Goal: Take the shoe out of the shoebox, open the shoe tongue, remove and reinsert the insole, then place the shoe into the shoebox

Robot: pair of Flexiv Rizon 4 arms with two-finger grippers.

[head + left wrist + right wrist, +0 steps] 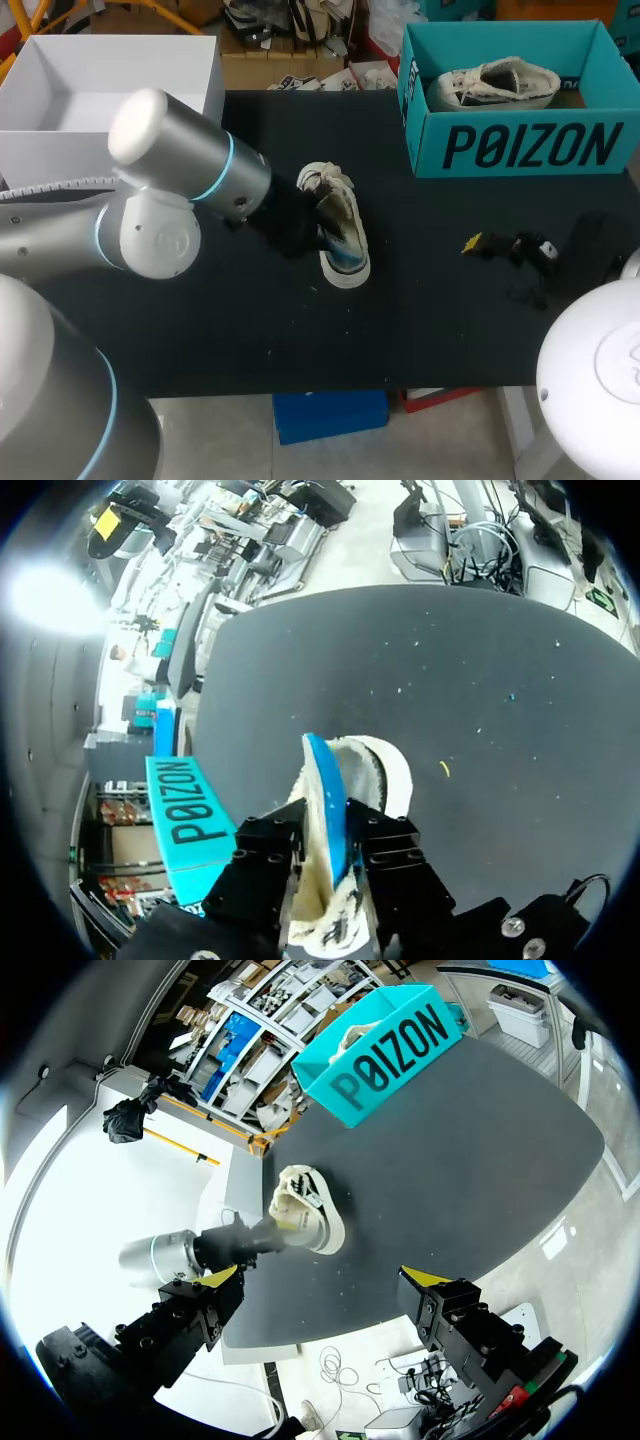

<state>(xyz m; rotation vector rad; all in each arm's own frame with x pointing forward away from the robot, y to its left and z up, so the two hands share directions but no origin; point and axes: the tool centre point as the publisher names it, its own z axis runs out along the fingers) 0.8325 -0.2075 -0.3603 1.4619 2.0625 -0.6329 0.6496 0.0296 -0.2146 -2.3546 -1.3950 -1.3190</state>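
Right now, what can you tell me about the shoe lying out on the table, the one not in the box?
The shoe is a cream-white low sneaker, fabric by the look of it, with a pale sole rim and loose laces at one end. It lies near the middle of the black table, opening upward. Its blue insole stands on edge, partly out of the opening, pinched between the fingers of the left gripper. Nothing else touches the shoe.
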